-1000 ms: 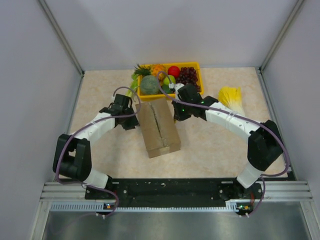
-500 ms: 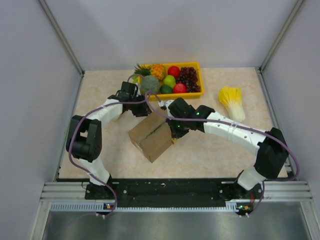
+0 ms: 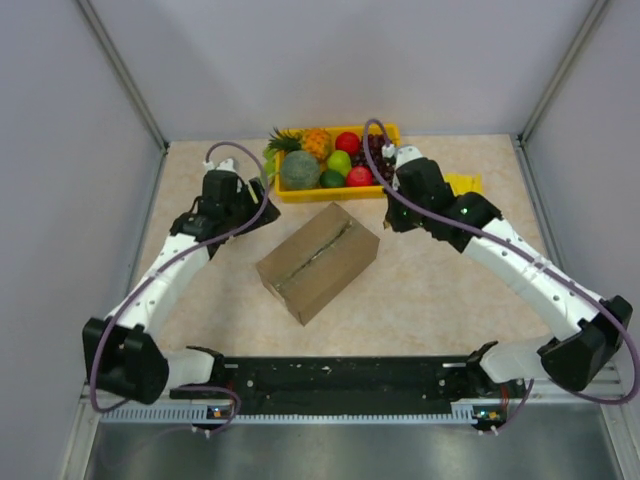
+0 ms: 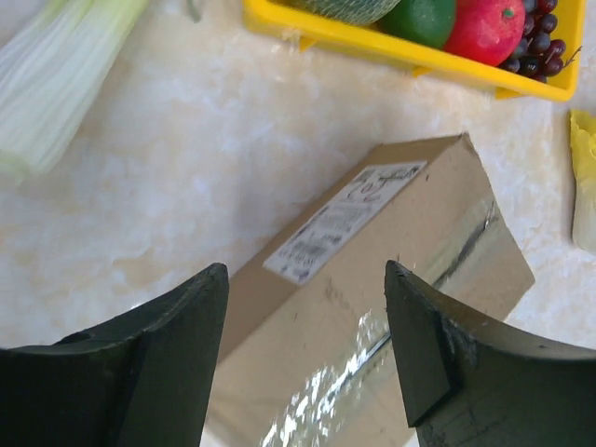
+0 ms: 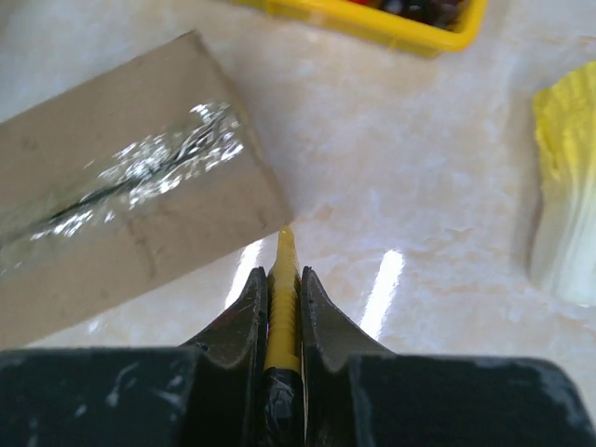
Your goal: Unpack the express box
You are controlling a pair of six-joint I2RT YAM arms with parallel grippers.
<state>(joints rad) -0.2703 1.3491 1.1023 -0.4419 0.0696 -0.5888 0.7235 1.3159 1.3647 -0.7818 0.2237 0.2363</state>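
One box (image 3: 318,262) on the bench (image 3: 430,290), lying slantwise between the two arms, flaps shut. One strip of shiny clear tape (image 5: 140,177) runs along the top seam, and one white label (image 4: 345,223) sits on the long side facing the left arm.

The left fingers (image 4: 168,354) are spread wide with nothing between them, hanging off the labelled side of the box.

The right fingers (image 5: 237,326) are pinched tight on one thin yellow tool (image 5: 282,307). Its tip points at the corner of the box nearest the right arm; I cannot tell whether it touches.

Beyond the box sits one yellow tray (image 3: 395,128) of fruit. In it are one pineapple (image 3: 315,142), one netted melon (image 3: 298,170), two red fruits and one bunch of dark grapes (image 3: 378,150).

To the right of the box's far end, partly behind the right arm, lies one cabbage (image 5: 568,186). Past the labelled side lies one bundle of pale green stalks (image 4: 56,84).
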